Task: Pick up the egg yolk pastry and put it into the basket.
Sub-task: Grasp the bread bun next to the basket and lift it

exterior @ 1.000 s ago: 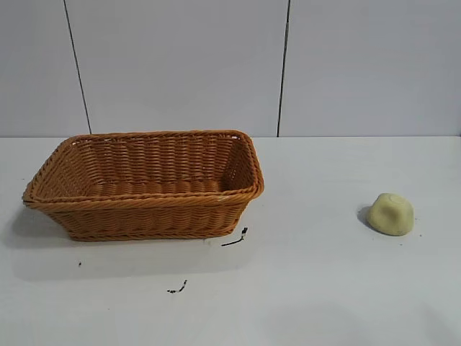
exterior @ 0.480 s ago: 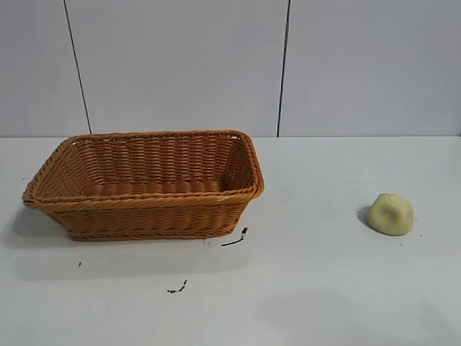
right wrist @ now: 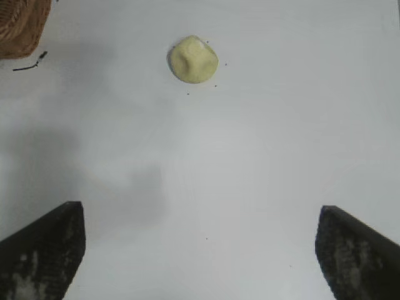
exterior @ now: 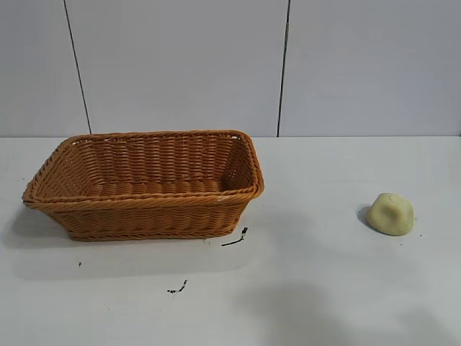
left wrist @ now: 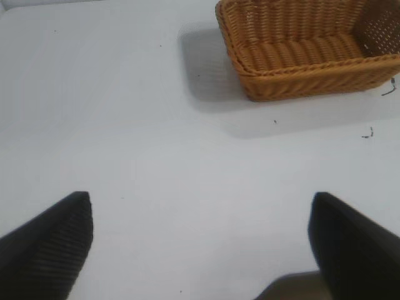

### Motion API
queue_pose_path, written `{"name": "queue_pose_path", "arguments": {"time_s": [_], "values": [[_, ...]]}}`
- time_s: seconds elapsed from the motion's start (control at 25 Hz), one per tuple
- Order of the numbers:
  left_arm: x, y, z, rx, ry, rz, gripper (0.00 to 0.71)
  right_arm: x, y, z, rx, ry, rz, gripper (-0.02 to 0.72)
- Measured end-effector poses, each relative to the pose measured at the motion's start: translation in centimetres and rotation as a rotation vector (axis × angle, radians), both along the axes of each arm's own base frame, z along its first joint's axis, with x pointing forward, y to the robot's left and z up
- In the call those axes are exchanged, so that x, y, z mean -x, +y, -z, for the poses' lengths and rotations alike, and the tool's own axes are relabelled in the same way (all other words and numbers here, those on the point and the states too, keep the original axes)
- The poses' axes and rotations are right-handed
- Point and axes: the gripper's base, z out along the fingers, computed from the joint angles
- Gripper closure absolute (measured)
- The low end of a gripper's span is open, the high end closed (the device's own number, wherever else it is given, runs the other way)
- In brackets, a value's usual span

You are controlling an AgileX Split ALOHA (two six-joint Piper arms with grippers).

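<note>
Nearest the exterior camera there's just bare white table (exterior: 324, 288) with a couple of small dark scuff marks (exterior: 177, 287) on it, one of them just off the basket's front corner. Neither arm shows up in that view at all.

From the right wrist view, the right gripper (right wrist: 200, 250) hangs above the table with its fingers spread wide, nothing between them. The egg yolk pastry (right wrist: 193, 59) lies ahead of it, well clear of the fingertips, sitting dome-up on the table.

Left wrist view is the same deal: left gripper (left wrist: 200, 244) released, fingers far apart over bare table, holding nothing. The basket (left wrist: 300, 65) is ahead of it and off to one side, not close.

Farther back in the exterior view, the pastry (exterior: 390, 214) is on the right side of the table, and the basket (exterior: 144, 205) sits on the left side, well apart from it. Basket looks empty inside. Behind everything is a plain pale panelled wall (exterior: 180, 65) with two dark seams.
</note>
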Motion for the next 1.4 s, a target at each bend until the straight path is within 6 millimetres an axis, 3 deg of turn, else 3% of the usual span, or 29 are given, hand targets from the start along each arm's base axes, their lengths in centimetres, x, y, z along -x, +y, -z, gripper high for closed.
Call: {"name": "queue_pose_path", "arguments": {"time_s": [0.36, 0.6, 0.8, 1.04, 1.4], "values": [[0.0, 0.0, 0.0, 0.0, 0.0, 0.0, 0.014, -11.2, 0.4, 3.9, -0.006, 0.151, 0.003, 0.01], [0.0, 0.0, 0.0, 0.0, 0.0, 0.0, 0.014, -15.7, 1.5, 6.8, -0.011, 0.155, -0.017, 0.01], [0.0, 0.0, 0.0, 0.0, 0.0, 0.0, 0.014, -17.6, 1.6, 10.8, -0.01, 0.188, -0.014, 0.01], [0.0, 0.0, 0.0, 0.0, 0.0, 0.0, 0.014, -18.7, 1.6, 15.4, -0.007, 0.254, -0.01, 0.01], [0.0, 0.0, 0.0, 0.0, 0.0, 0.0, 0.014, -19.4, 1.7, 17.9, -0.009, 0.243, -0.005, 0.01]]}}
